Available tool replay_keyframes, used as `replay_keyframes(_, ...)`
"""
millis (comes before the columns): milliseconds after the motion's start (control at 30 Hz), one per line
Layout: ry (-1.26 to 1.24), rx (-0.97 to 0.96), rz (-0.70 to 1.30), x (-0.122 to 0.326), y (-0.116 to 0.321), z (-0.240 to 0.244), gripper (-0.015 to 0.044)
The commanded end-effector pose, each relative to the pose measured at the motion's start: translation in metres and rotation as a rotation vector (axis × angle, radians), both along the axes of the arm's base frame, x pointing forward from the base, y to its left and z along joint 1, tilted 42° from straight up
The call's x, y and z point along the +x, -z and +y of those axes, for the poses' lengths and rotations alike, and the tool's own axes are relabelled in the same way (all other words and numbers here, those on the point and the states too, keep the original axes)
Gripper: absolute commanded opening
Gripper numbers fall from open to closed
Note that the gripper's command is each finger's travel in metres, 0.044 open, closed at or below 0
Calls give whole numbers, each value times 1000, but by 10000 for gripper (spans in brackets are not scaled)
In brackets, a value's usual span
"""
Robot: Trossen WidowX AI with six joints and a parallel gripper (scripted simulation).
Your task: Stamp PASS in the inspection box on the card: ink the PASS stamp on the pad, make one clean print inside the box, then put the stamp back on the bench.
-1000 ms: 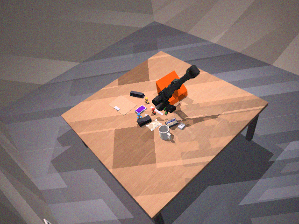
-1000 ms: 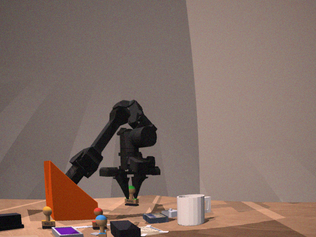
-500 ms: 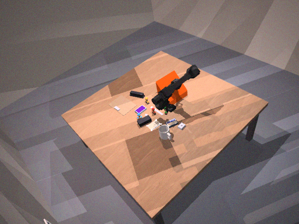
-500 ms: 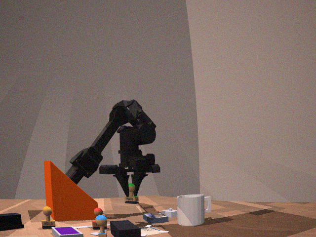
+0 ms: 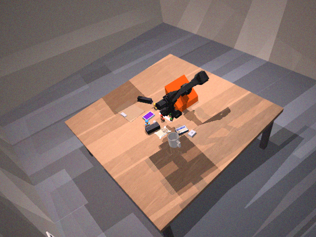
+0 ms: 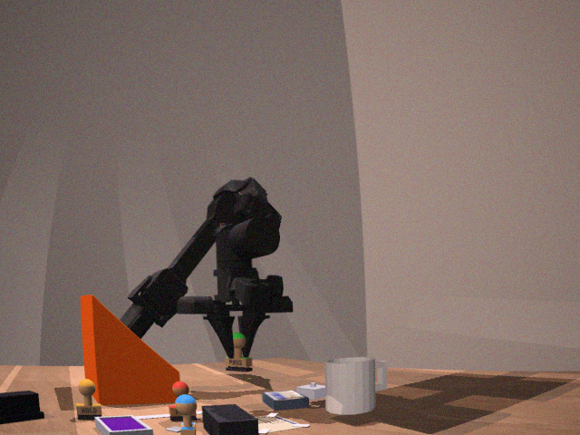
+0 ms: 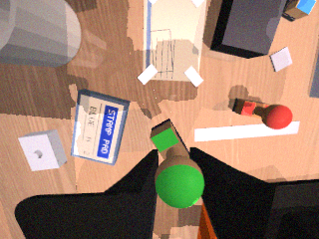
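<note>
My gripper (image 6: 238,354) (image 7: 173,153) is shut on the PASS stamp (image 6: 238,362) (image 7: 179,185), which has a green knob and hangs upright above the table. Its underside is hidden. A pad case labelled STAMP PAD, BLUE (image 5: 181,129) (image 6: 285,400) (image 7: 101,127) lies left of the stamp in the wrist view. An open purple pad (image 5: 148,115) (image 6: 122,423) lies farther off. The cream card (image 5: 161,133) (image 6: 282,423) (image 7: 188,32) is held by white corner pieces, ahead of the stamp in the wrist view. Thin outlines show on it, partly in shadow; I cannot tell whether a print is there.
A grey mug (image 5: 173,140) (image 6: 350,386) (image 7: 37,32) and a black block (image 5: 152,128) (image 6: 229,420) (image 7: 250,27) flank the card. A red-knobbed stamp (image 6: 180,388) (image 7: 276,117), a HOLD stamp (image 6: 89,410), a blue-knobbed stamp (image 6: 186,403) and an orange wedge (image 5: 176,86) (image 6: 126,370) stand nearby.
</note>
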State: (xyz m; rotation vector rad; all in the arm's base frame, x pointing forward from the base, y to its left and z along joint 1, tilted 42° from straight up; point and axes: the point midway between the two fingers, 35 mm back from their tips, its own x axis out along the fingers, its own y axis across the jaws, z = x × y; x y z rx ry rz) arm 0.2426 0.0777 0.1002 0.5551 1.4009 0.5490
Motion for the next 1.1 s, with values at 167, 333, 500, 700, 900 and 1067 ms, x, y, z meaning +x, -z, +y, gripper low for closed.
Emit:
replay_keyframes(167,1,-18,11,25,19,-28,0)
replay_keyframes(333,1,-23,12,38,31,-44,0)
replay_keyframes(500,1,-26,12,49,43,-62,0)
replay_keyframes(700,1,-26,13,59,61,-84,0)
replay_keyframes(900,0,-24,13,67,80,-107,0)
replay_keyframes(1067,-2,-20,12,71,97,-126,0)
